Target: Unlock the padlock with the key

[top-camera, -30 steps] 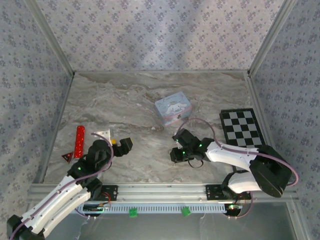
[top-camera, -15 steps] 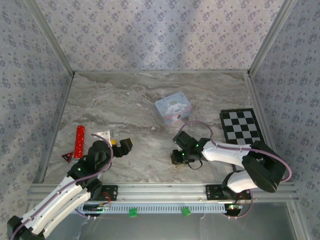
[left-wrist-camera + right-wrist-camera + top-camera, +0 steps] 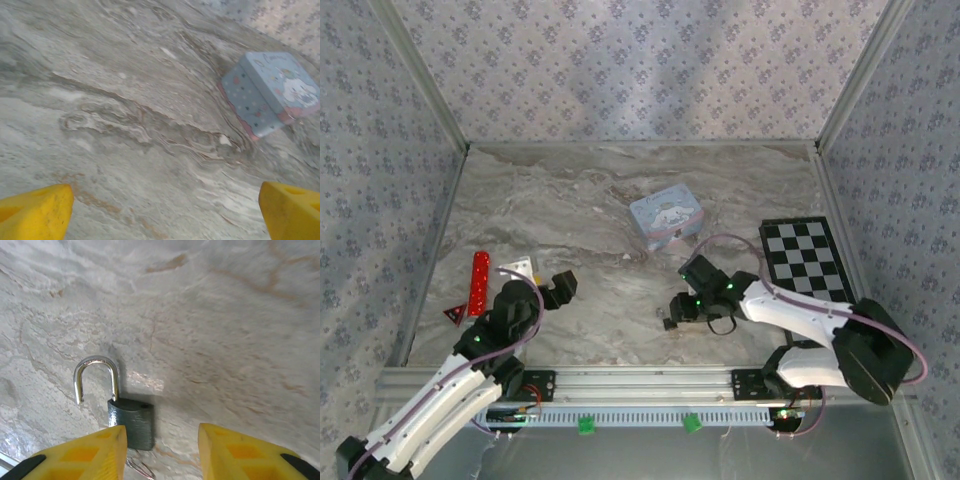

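One padlock [image 3: 131, 422] lies flat, shackle [image 3: 96, 359], seemingly open, pointing away from right claw [image 3: 159, 440].

The counter [image 3: 570, 200] has a marble-like surface, grey and beige with thin brown veins. Three walls stand around it: the back wall [image 3: 640, 70], the left wall [image 3: 370, 180] and the right wall [image 3: 910, 180]. All carry pale lilac wallpaper with a small repeated flower pattern. Grey metal posts [image 3: 420, 75] run along the back corners. An aluminium rail [image 3: 640, 380] closes the near edge. The light is soft and even.
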